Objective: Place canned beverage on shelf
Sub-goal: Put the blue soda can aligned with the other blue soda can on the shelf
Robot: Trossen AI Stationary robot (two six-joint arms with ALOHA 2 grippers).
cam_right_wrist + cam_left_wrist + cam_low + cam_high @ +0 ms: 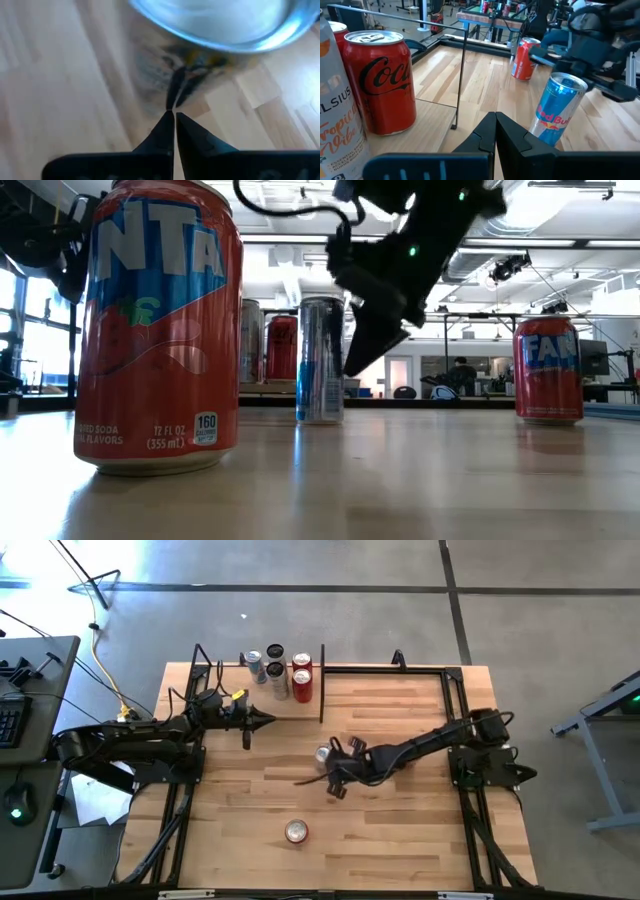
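Note:
A blue and silver Red Bull can (324, 753) stands upright on the tabletop near the middle; it also shows in the low view (321, 360) and the left wrist view (560, 107). My right gripper (336, 786) is shut, its fingertips (174, 116) pointing down at the table just beside this can, on its near side. The shelf (228, 682) lies at the far left, its black rod upright (462, 75) beside a Coca-Cola can (382, 80). Several cans stand on it. My left gripper (268, 720) is shut and empty, in front of the shelf.
A red Fanta can (296, 831) stands alone near the table's front edge, large in the low view (160, 330). Black frame rails (400, 668) run along the table's far and side edges. Bare tabletop lies between the shelf and the Red Bull can.

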